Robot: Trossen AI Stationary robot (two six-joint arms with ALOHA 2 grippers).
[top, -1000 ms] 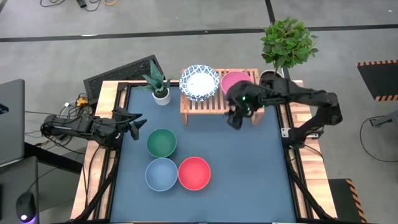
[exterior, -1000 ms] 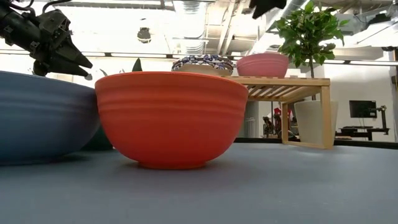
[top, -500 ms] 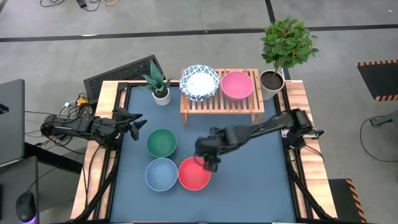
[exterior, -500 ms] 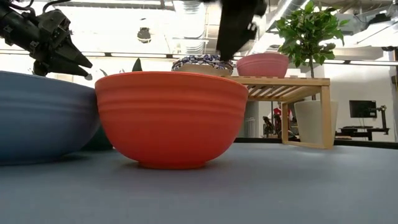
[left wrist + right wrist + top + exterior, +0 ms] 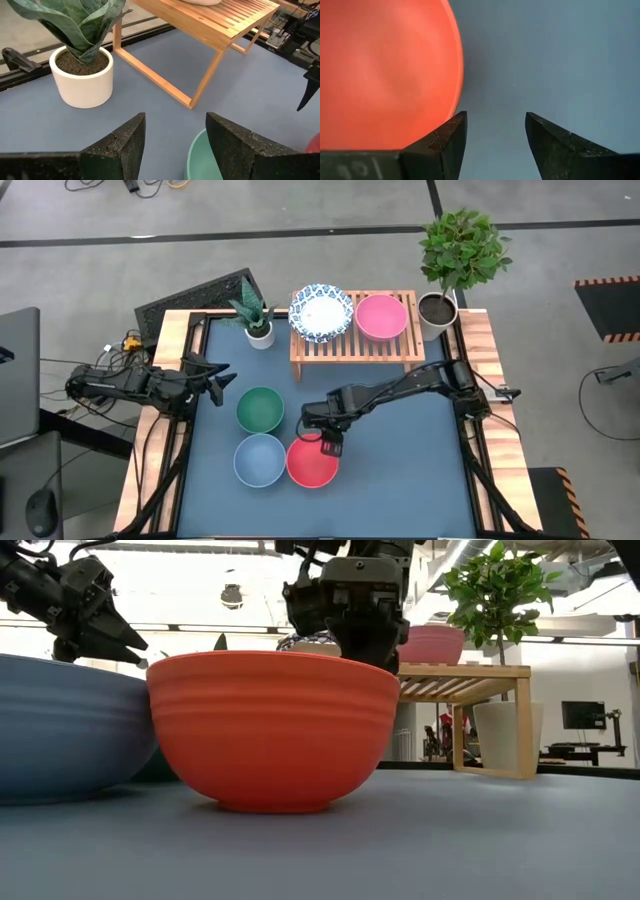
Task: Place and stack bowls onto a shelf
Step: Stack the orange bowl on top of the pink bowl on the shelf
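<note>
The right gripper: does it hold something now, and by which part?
Nothing is held. The right gripper is open, straddling the rim of the red bowl.

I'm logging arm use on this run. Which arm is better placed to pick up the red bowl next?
The right. Its open gripper hangs at the red bowl's rim, one finger over the inside, one outside. The left gripper waits, open, at the table's left edge beyond the green bowl.
</note>
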